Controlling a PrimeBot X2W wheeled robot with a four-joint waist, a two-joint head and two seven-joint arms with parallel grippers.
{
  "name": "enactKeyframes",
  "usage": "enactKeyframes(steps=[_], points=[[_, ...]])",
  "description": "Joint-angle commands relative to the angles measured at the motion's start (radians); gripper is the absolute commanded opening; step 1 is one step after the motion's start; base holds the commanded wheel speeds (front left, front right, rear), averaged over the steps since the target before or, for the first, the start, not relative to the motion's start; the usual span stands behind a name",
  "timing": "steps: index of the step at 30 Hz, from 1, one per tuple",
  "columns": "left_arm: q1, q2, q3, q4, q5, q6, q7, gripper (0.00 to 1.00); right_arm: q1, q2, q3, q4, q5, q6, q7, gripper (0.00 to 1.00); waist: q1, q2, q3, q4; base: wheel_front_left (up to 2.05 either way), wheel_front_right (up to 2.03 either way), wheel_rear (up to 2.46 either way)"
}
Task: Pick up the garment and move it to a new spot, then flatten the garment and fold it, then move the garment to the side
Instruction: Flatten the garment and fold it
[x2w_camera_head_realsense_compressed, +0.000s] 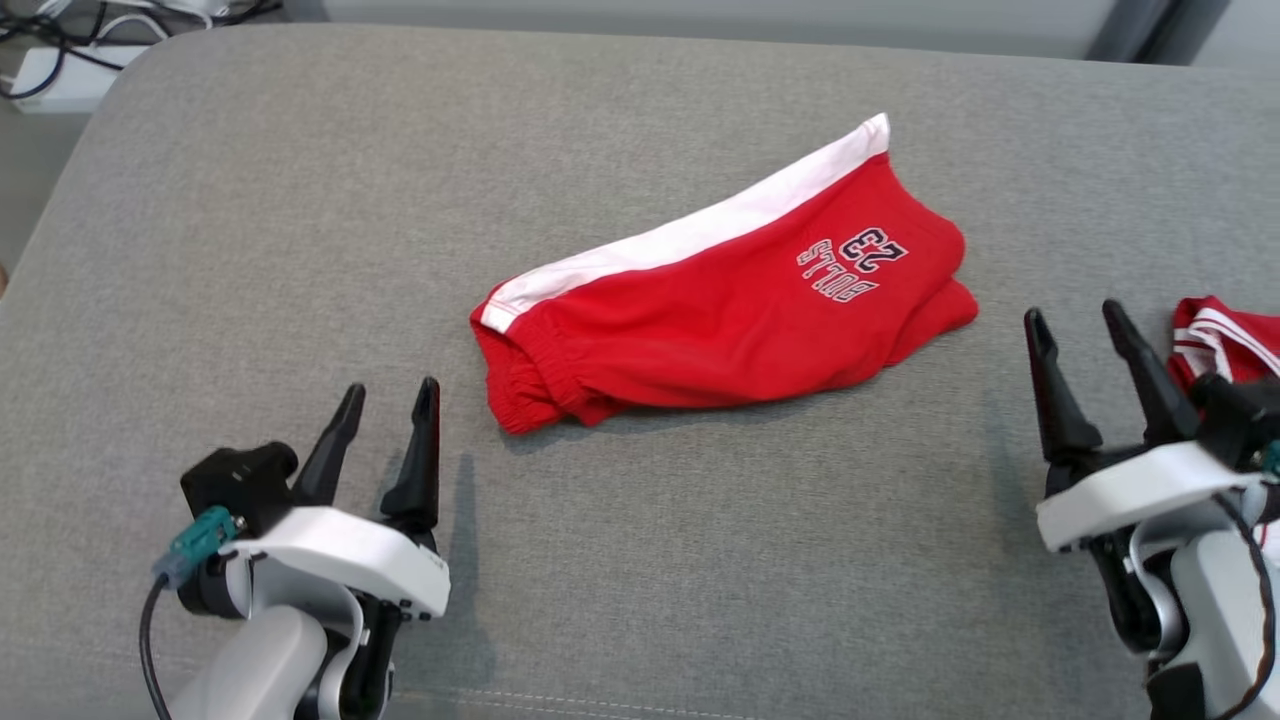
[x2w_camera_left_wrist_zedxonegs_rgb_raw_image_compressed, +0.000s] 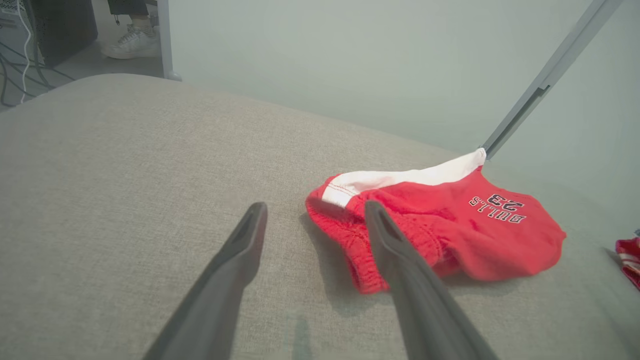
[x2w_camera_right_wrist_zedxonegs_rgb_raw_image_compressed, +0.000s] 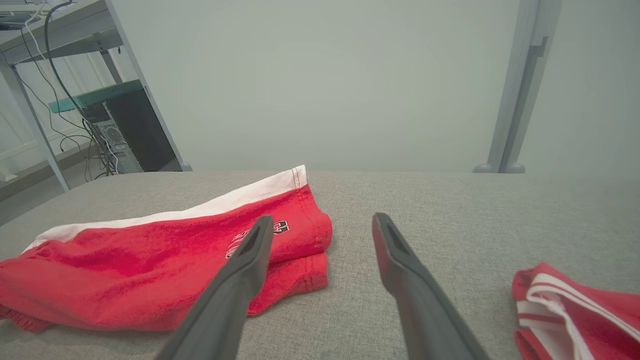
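The red shorts (x2w_camera_head_realsense_compressed: 720, 320) are lying folded in the middle of the gray cushion (x2w_camera_head_realsense_compressed: 300, 250). The left gripper (x2w_camera_head_realsense_compressed: 391, 390) and right gripper (x2w_camera_head_realsense_compressed: 1075, 313) are hovering near the front edge, fingers wide apart, holding nothing.

Apparently a robotics lab or test room: a black computer tower (x2w_camera_right_wrist_zedxonegs_rgb_raw_image_compressed: 132, 132) beneath a grey metal-framed rack (x2w_camera_right_wrist_zedxonegs_rgb_raw_image_compressed: 65, 27); loose dark cables (x2w_camera_right_wrist_zedxonegs_rgb_raw_image_compressed: 59, 77); plain pale partition walls (x2w_camera_right_wrist_zedxonegs_rgb_raw_image_compressed: 325, 85).

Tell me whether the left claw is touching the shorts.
Apart. The head view shows bare grey cushion between the left claw and the shorts.
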Motion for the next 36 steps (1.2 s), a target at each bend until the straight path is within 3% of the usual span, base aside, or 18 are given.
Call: enactKeyframes(steps=[1,12,24,31,36], points=[[0.003,0.037,0.037,-0.035,0.016,0.019,-0.009,1.00,0.022,0.007,0.004,-0.044,-0.021,0.000,-0.012,1.00,0.0000,0.0000,-0.012,-0.017,0.00,0.00,0.00],[0.017,0.038,0.029,-0.067,0.009,0.033,0.015,1.00,0.035,0.018,-0.018,-0.062,-0.043,0.000,-0.005,1.00,0.0000,0.0000,-0.013,-0.021,0.00,0.00,0.00],[-0.225,-0.098,-0.010,0.139,-0.130,-0.154,0.182,1.00,-0.314,-0.095,0.172,0.140,0.036,0.000,0.152,1.00,0.0000,0.0000,0.096,0.026,0.00,0.00,0.00],[-0.322,-0.193,-0.010,0.325,-0.219,-0.261,0.246,1.00,-0.452,-0.103,0.318,0.309,0.127,0.000,0.234,1.00,0.0000,0.0000,0.141,0.045,0.00,0.00,0.00],[-0.360,-0.238,-0.030,0.443,-0.236,-0.309,0.275,1.00,-0.501,-0.093,0.410,0.382,0.215,0.000,0.278,1.00,0.0000,0.0000,0.156,0.054,0.00,0.00,0.00]])
